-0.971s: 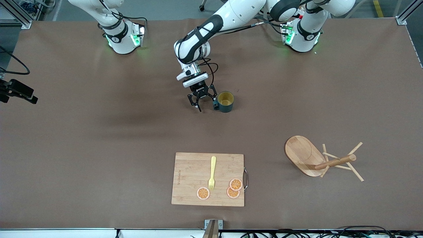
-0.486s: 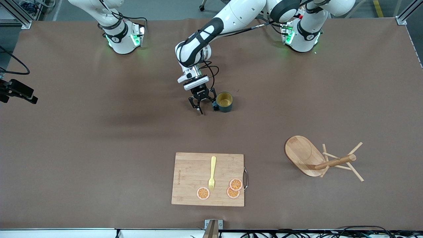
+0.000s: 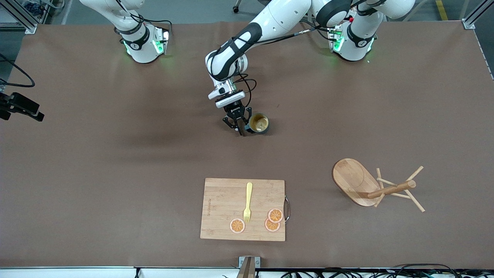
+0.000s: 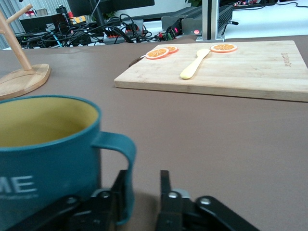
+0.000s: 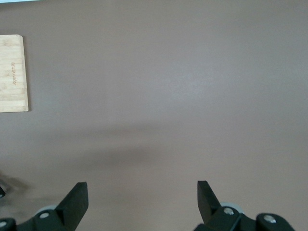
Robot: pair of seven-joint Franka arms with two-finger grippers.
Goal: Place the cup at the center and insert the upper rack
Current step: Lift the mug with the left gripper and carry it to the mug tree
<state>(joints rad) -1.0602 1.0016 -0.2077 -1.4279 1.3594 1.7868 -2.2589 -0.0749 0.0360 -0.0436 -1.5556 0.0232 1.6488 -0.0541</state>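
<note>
The dark teal cup [image 3: 259,123] with a tan inside stands on the brown table beside my left gripper. In the left wrist view the cup [image 4: 48,144] fills the near corner. Its handle [image 4: 126,154] sits between the fingers of my left gripper [image 4: 143,175]. One finger touches the handle and a gap shows at the other. My left gripper [image 3: 240,129] is low at the table beside the cup. The upper rack [image 3: 353,179] stands upright toward the left arm's end, nearer the front camera. My right gripper [image 5: 142,187] is open over bare table.
A wooden cutting board [image 3: 243,208] lies near the table's front edge, with a yellow fork [image 3: 247,202] and orange slices [image 3: 274,215] on it. The board [image 4: 231,67] and the rack's base [image 4: 24,79] show in the left wrist view. The board's edge [image 5: 12,72] shows in the right wrist view.
My left gripper has narrowed its jaws around the cup's handle and moved in against it. The cup has shifted slightly toward the front camera. The right arm has not moved.
</note>
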